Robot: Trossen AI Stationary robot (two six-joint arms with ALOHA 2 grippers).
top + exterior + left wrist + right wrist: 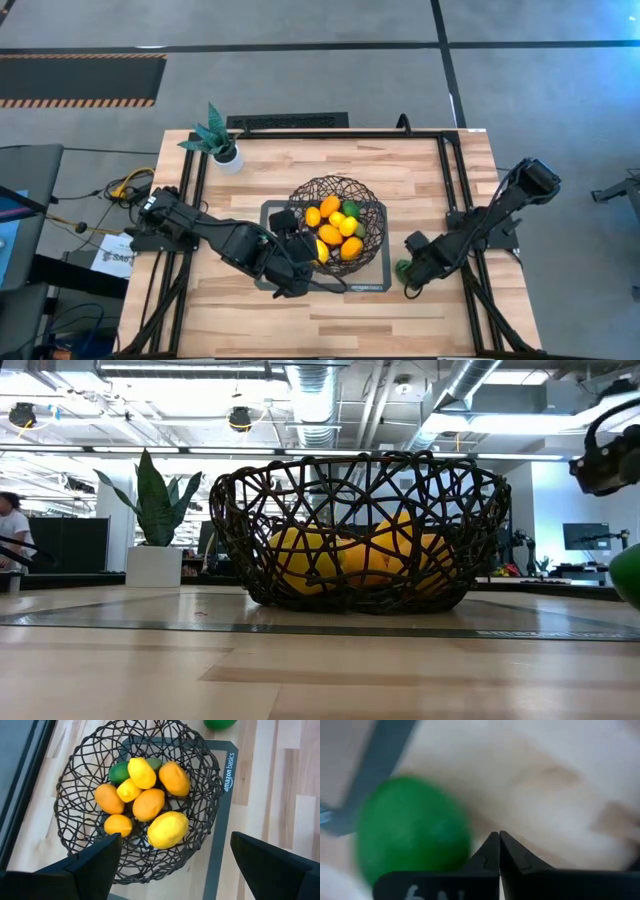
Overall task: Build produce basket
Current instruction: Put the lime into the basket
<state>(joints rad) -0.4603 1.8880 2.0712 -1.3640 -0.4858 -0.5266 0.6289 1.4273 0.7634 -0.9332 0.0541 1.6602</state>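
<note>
The basket [335, 228] sits on the grey-framed mat [372, 284] mid-table, holding orange, yellow and green fruits [148, 804]. The left gripper [300, 262], fingers spread wide, hovers over its near-left rim. Right of the mat, the right gripper [499, 845], fingers pressed together, sits beside, perhaps touching, a green fruit [412, 827].

A dark brown open-weave wire basket [75, 795] holds orange, yellow and green fruits [148, 804]: a bright yellow one sits at its 6 o'clock, a green one at 12 o'clock, orange ones between. The basket stands on a flat mat [375, 283] with a grey frame and white lettering. The table [400, 320] is pale wood in light and tan planks, edged by black rails. A green fruit [412, 827] lies at the mat's 3 o'clock. A teal-leaved plant [212, 135] rises from a white pot.
</note>
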